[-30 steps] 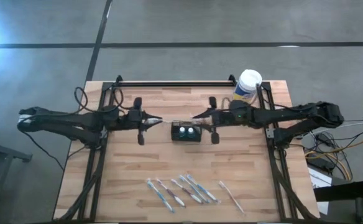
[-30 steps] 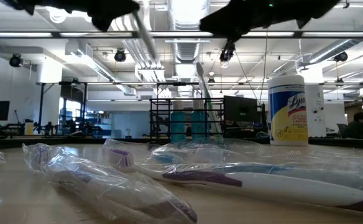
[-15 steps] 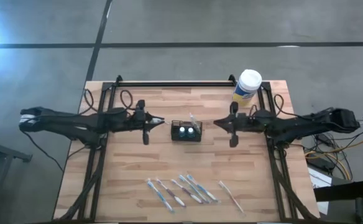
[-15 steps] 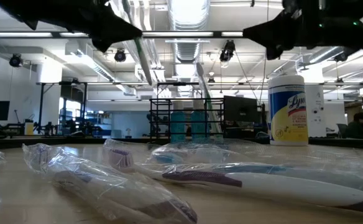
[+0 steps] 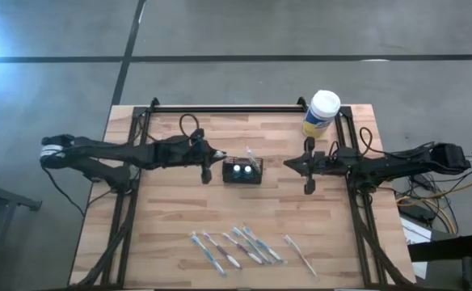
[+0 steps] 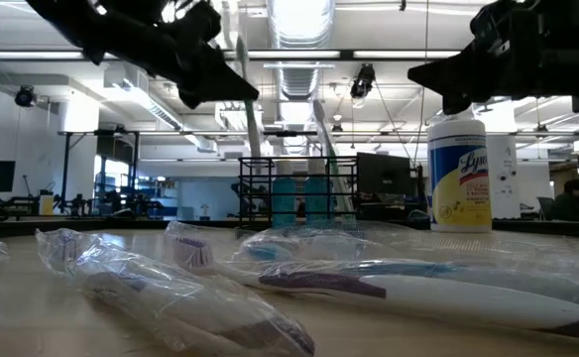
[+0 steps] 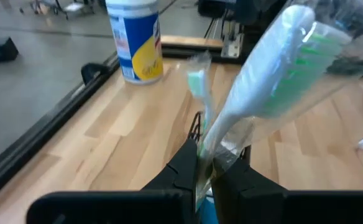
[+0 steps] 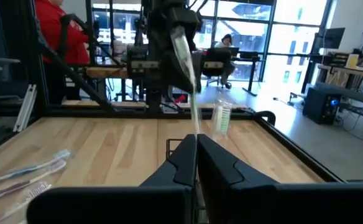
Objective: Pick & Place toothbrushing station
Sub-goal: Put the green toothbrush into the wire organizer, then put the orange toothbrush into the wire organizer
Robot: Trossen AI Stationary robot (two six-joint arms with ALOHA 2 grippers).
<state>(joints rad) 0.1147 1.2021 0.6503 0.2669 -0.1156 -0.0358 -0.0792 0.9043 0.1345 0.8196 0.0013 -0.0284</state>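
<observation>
Since half a second ago the left gripper (image 5: 217, 155) has slid rightward in the high view until it sits just beside the left edge of the basket (image 5: 242, 171), while the right gripper (image 5: 289, 163) has pulled a little farther right, away from it. From the left wrist view, the left gripper's fingers (image 7: 184, 163) are pinched on a wrapped toothbrush (image 7: 265, 81), white-handled with green bristles, held tilted above the basket. At centre frame in the high view the black wire basket stands on the bench (image 5: 171, 226), with two small teal bottles showing as pale caps inside it and one standing toothbrush (image 5: 251, 158) leaning out at its upper right corner. In the right wrist view, the right gripper's fingers (image 8: 181, 163) lie close together with nothing between them, well apart from the basket. Along the lower middle of the high view a row of loose toothbrushes (image 5: 236, 247) lies on the wood in clear wrappers. At the upper right of the bench stands a white-lidded canister (image 5: 321, 113) with a yellow label
</observation>
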